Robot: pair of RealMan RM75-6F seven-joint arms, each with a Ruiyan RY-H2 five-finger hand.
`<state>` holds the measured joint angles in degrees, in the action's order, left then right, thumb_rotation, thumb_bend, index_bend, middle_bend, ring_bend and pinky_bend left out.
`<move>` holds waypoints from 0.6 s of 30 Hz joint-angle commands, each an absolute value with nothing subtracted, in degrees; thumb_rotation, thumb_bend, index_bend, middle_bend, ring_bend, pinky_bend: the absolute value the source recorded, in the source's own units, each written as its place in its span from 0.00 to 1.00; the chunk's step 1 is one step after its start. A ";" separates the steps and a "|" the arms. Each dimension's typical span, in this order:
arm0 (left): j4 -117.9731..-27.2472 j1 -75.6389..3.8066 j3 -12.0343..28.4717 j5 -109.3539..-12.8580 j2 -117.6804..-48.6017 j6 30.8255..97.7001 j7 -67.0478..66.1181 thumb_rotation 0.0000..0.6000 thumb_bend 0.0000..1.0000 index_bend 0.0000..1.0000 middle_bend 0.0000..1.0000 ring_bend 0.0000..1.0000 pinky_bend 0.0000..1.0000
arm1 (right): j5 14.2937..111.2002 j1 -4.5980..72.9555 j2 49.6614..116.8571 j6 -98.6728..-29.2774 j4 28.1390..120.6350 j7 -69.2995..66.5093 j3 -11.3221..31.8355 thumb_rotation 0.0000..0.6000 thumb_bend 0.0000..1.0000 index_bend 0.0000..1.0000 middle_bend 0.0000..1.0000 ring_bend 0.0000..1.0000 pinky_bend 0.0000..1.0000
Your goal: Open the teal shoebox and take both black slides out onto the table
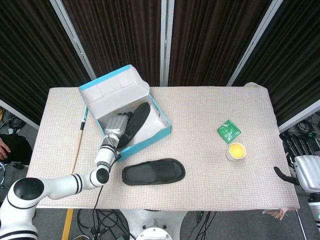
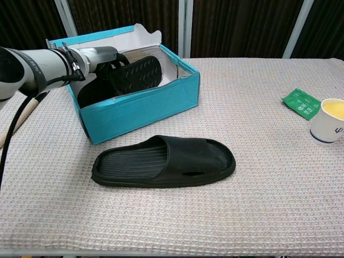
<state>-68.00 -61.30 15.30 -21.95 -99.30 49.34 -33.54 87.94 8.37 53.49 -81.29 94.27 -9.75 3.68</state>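
Left hand (image 2: pixel 105 58) reaches into the open teal shoebox (image 2: pixel 141 102), its fingers apparently curled around the black slide inside (image 2: pixel 131 72).
The second slide (image 2: pixel 164 161) lies on the table (image 2: pixel 269 177) just in front of the shoebox. The right hand (image 1: pixel 306 170) hangs past the table's far-right edge, well away from the shoebox; whether its fingers are parted is unclear.

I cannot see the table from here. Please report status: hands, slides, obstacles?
Left hand inside teal shoebox, on second slide; grip unclear. Right hand idle at table edge, holding nothing. First slide on table. Nothing in the way.
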 commanded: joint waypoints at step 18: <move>-69.43 -57.01 18.30 -36.72 -97.67 50.69 -20.83 1.00 0.42 0.49 0.57 0.57 0.74 | 88.01 8.74 53.63 -80.83 94.21 -9.80 3.74 1.00 0.17 0.05 0.06 0.00 0.00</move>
<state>-69.18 -57.61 17.70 -35.34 -97.80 50.10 -22.29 88.01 8.74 53.63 -80.85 94.21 -9.80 3.75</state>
